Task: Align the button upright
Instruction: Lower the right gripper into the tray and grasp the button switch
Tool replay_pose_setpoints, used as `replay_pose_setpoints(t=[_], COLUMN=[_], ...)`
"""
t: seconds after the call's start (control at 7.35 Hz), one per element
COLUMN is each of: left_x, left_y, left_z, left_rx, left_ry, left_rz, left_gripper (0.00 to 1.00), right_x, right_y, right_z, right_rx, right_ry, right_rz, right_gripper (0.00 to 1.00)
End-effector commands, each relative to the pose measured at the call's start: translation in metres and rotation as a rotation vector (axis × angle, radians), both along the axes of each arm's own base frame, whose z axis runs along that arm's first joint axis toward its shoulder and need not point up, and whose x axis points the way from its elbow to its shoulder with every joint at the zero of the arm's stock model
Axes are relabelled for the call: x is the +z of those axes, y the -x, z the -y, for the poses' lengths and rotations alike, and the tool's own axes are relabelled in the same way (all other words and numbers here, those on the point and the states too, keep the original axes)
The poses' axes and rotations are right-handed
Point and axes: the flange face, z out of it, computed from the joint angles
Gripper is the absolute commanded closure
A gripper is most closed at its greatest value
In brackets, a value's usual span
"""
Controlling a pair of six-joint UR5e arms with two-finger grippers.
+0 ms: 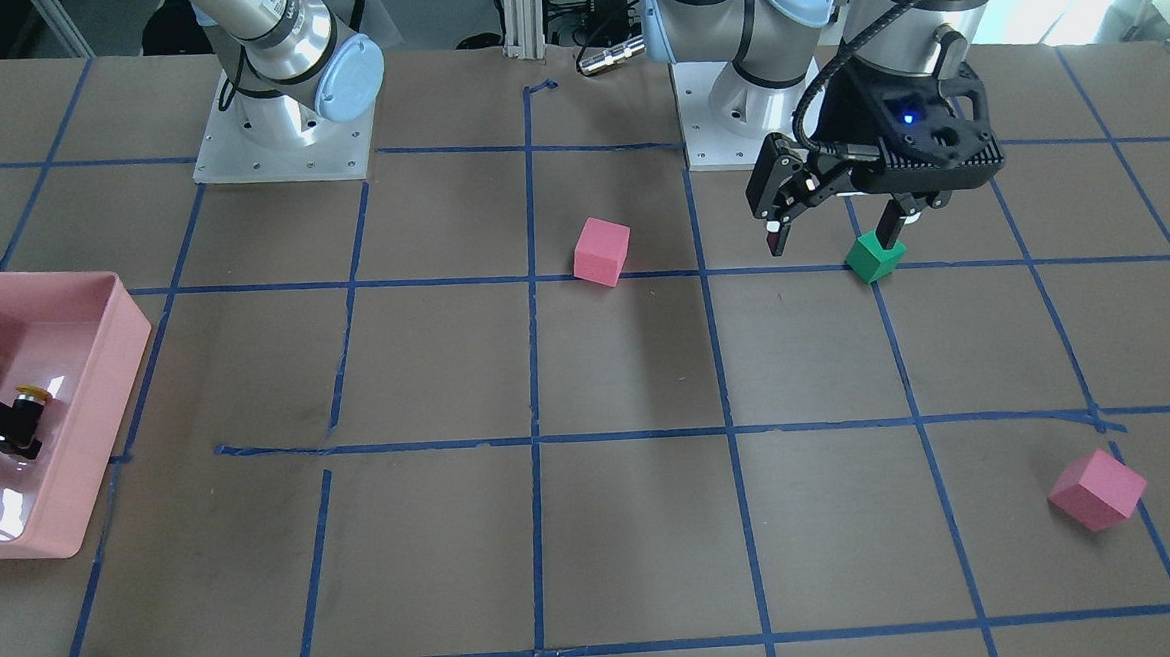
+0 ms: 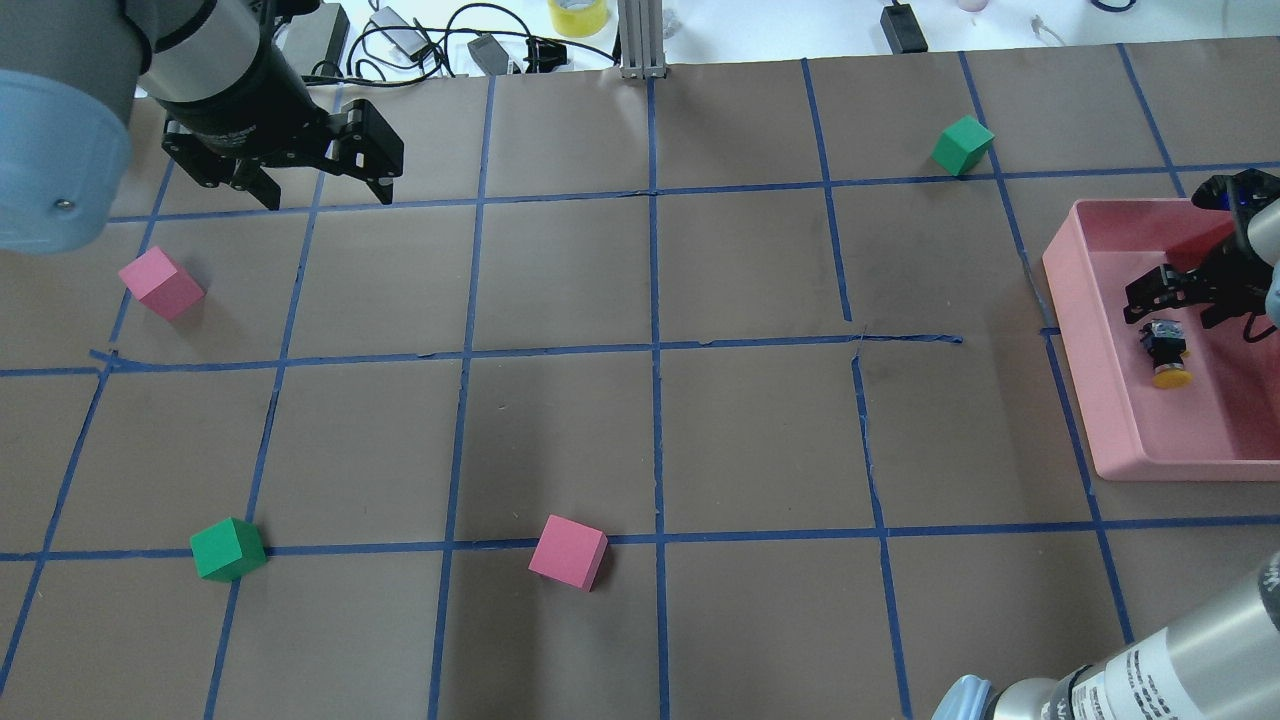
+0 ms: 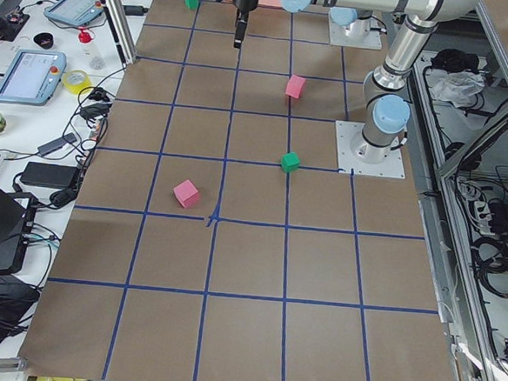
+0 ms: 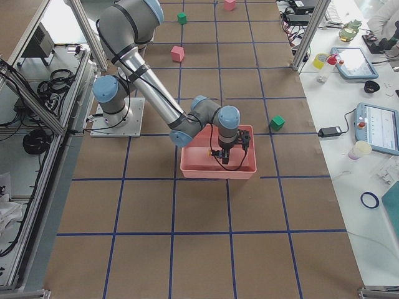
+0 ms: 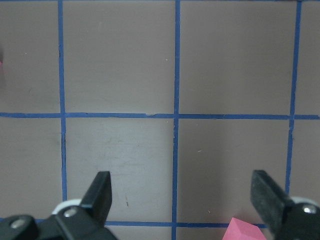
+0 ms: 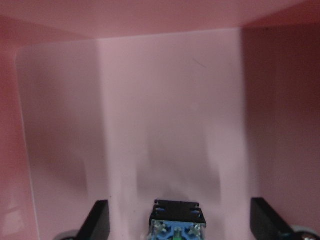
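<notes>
In the pink tray [image 2: 1072, 318], the button [image 2: 1166, 352] looks tipped on its side, just below the right gripper [image 2: 1190, 320], whose fingers are spread wide. I'd pinch its body squarely, then rotate cap-up slowly.

A robotics laboratory: a right arm [image 1: 269, 25] and a left arm [image 1: 759, 9] bolted on metal base plates [image 1: 285, 149] to a paper-covered table [image 3: 244, 338] gridded in blue tape [image 3: 229, 294]. Around it stand aluminium framing [image 2: 634, 38], teach pendants [image 3: 31, 77], a tape roll [image 3: 77, 80] and trailing cables [image 3: 498, 251].
</notes>
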Motion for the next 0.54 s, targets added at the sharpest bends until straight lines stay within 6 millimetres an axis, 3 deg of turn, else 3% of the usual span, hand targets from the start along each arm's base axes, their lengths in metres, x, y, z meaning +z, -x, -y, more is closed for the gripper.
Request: replay_pose_setpoints(t=[0.0,0.41], left_x=[0.0,0.0], left_y=[0.0,-0.001], left_z=[0.0,0.0], left_rx=[0.002,0.002], left_ry=[0.001,-0.001], left_rz=[0.001,0.001], left_gripper=[0.0,0.0], right_x=[-0.002,-0.013], right_y=[-0.001,-0.004], right_z=[-0.002,-0.012], right_rx=[0.011,0.012], right_ry=[-0.011,-0.054], right_rz=[0.0,-0.009], right_gripper=[0.0,0.0])
